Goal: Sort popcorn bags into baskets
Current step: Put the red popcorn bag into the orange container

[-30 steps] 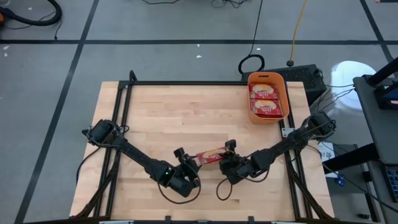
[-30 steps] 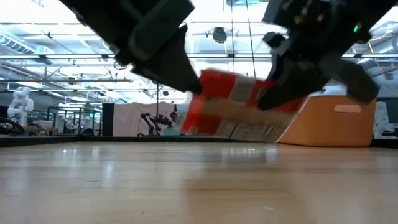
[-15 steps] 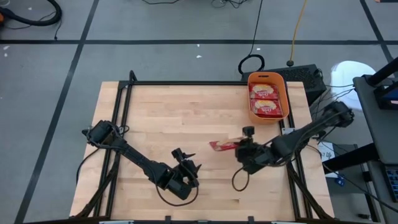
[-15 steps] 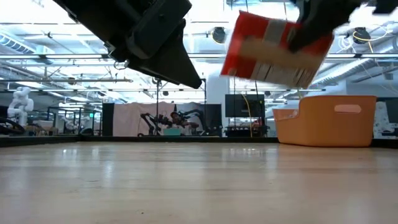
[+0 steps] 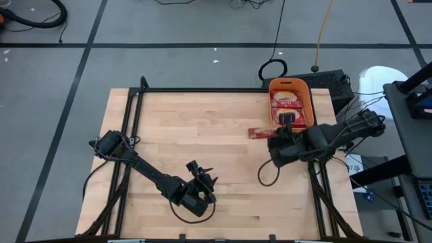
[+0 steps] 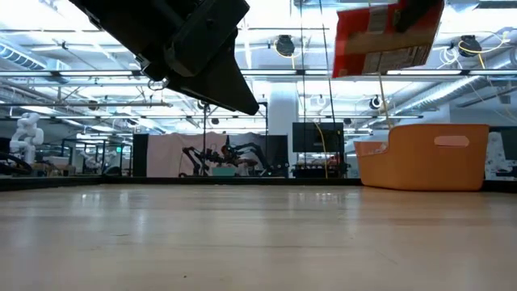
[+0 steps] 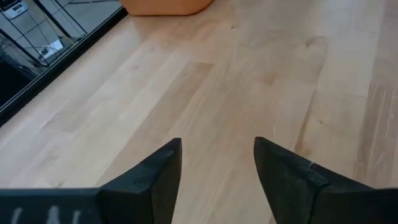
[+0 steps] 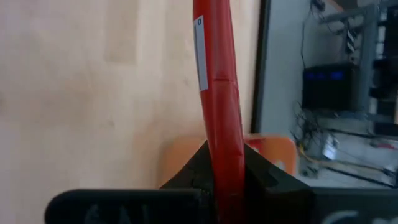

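A big room with a grey floor (image 5: pixel 202 27) and black lines on it sits around a wooden worktop (image 5: pixel 202 142). The worktop has a black frame (image 5: pixel 202 90) along its edges. In the low view, bright lights and beams show far behind it.

Two dark arms reach over the wood. The left arm (image 5: pixel 145 170) lies low near the front edge. The right arm (image 5: pixel 337 135) comes in from the right side.

An orange bin (image 5: pixel 291 104) stands at the far right corner of the worktop. Two red bags (image 5: pixel 289 100) lie flat inside it, one behind the other, though the nearer one is partly hidden by the arm. In the low view the bin (image 6: pixel 424 158) rests on the wood at the right.

The right end effector (image 5: pixel 282 135) is just in front of the bin. It is closed tight on one red bag (image 5: pixel 260 132), pinching it at one end. The rest of this bag sticks out to the left, up in the air above the wood. In the low view it (image 6: pixel 386 36) hangs high above the bin. In the right wrist view the bag (image 8: pixel 214 93) shows edge-on between the two dark fingers (image 8: pixel 189 171).

The left end effector (image 5: pixel 200 181) holds nothing. Its fingers (image 7: pixel 155 171) are spread apart over bare wood.
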`<state>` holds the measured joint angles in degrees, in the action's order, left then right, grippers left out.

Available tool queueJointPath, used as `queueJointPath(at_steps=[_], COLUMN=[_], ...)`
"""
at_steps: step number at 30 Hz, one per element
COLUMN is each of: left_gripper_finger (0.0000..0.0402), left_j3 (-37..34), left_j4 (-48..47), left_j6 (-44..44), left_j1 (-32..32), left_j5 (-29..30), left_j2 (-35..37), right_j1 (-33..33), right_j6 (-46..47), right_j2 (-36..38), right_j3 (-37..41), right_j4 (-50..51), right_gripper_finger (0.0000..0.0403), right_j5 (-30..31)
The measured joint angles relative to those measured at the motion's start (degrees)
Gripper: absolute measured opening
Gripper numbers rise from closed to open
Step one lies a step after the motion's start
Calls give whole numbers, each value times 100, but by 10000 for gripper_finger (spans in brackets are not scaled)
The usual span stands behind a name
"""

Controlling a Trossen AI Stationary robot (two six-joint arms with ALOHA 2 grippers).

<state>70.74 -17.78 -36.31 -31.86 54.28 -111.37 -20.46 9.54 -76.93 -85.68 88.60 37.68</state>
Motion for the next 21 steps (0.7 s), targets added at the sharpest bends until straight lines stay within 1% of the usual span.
queueJointPath(at_steps=[2,7,14,21], left_gripper_finger=[198,186,183,186], left_j3=[0,2,2,4], left_j4=[-2,-2,2,7], left_j6=[-1,1,0,150], left_j1=[0,0,0,13], left_j5=[-2,-6,-272,-291], left_j2=[0,0,0,0], right_j1=[148,544,1182,1905], right_j6=[-136,-770,-1454,-2274], right_j2=[22,303,832,1275], right_j3=[-23,-28,-29,-29], right_j4=[154,152,146,148], right_gripper_finger=[24,24,24,24], right_j5=[78,191,743,754])
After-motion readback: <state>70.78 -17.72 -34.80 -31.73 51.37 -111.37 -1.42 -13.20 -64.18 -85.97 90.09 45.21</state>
